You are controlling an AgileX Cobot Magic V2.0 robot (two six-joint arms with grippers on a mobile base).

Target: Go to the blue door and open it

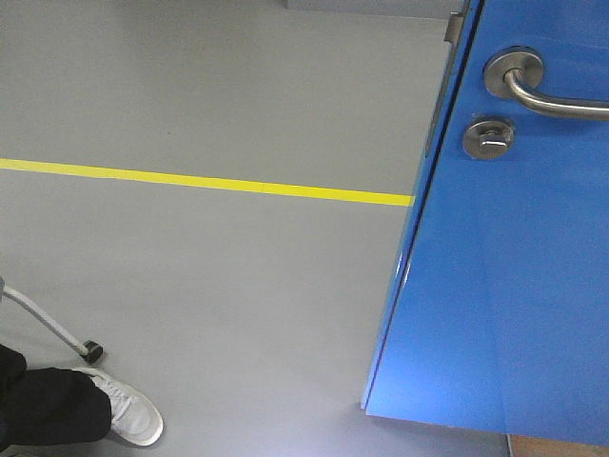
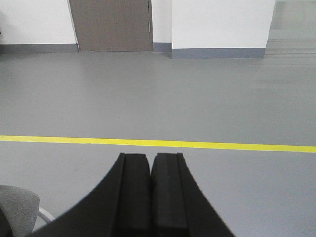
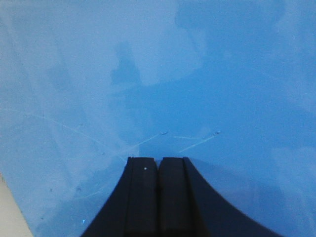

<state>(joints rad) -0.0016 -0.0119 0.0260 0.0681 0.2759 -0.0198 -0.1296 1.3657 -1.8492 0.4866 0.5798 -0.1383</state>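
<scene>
The blue door (image 1: 514, 286) fills the right side of the front view, its edge towards me, with a silver lever handle (image 1: 533, 86) and a round thumb-turn lock (image 1: 488, 138) near the top. Its glossy blue panel (image 3: 158, 74) fills the right wrist view, close in front of my right gripper (image 3: 158, 160), which is shut with nothing in it. My left gripper (image 2: 150, 157) is shut and empty, pointing over open grey floor. Neither gripper shows in the front view.
A yellow floor line (image 1: 209, 183) crosses the grey floor. A person's white shoe (image 1: 128, 407) and a wheeled metal leg (image 1: 57, 328) are at the lower left. Far off stand a brown door (image 2: 111, 24) and a white wall (image 2: 222, 22).
</scene>
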